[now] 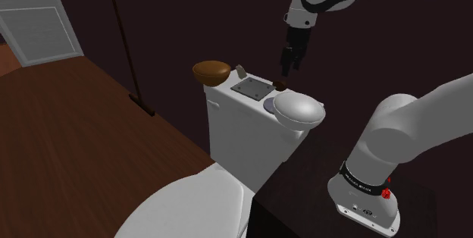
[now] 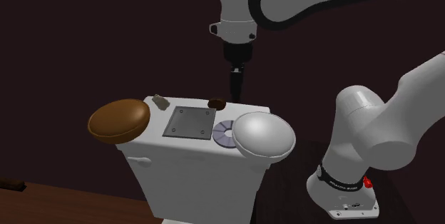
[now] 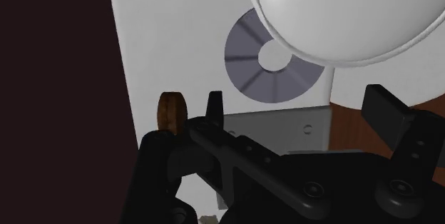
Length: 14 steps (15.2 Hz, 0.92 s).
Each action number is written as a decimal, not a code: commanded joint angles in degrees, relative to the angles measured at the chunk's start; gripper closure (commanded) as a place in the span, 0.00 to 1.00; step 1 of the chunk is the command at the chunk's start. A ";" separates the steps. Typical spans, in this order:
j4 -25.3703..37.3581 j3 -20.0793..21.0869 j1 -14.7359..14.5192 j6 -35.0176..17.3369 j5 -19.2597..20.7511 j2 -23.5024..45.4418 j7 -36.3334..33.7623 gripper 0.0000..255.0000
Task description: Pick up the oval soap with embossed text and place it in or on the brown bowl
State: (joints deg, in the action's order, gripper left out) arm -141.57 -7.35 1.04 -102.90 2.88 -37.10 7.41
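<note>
reach-in step imo, pincer (image 3: 299,108) hanging wide open just above the small brown soap (image 3: 172,112), next it needs centring over it, then dropping

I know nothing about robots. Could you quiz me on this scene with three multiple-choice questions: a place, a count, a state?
1. Where is the small brown oval soap?
A) in a bowl
B) on the white toilet tank lid
C) on the floor

2. How many bowls rest on that lid?
A) one
B) two
C) three

3. How do the black jaws stand?
A) apart, holding nothing
B) shut on the soap
C) shut on a bowl's rim

Answers:
1 B, the soap lies on the lid beside the grey square plate.
2 B, a brown oval bowl and a white round bowl sit at opposite ends.
3 A, the wrist view shows them parted, the soap outside them.
</note>
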 commanded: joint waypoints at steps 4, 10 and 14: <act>0.73 -3.48 1.29 -7.11 3.46 8.25 4.99 0.00; 4.05 -7.37 2.57 -14.96 6.19 19.64 10.64 0.00; 2.88 -7.92 2.76 -18.03 6.38 21.54 11.14 0.00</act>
State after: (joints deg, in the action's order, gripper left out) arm -138.23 -15.10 3.73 -119.94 9.19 -16.05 18.40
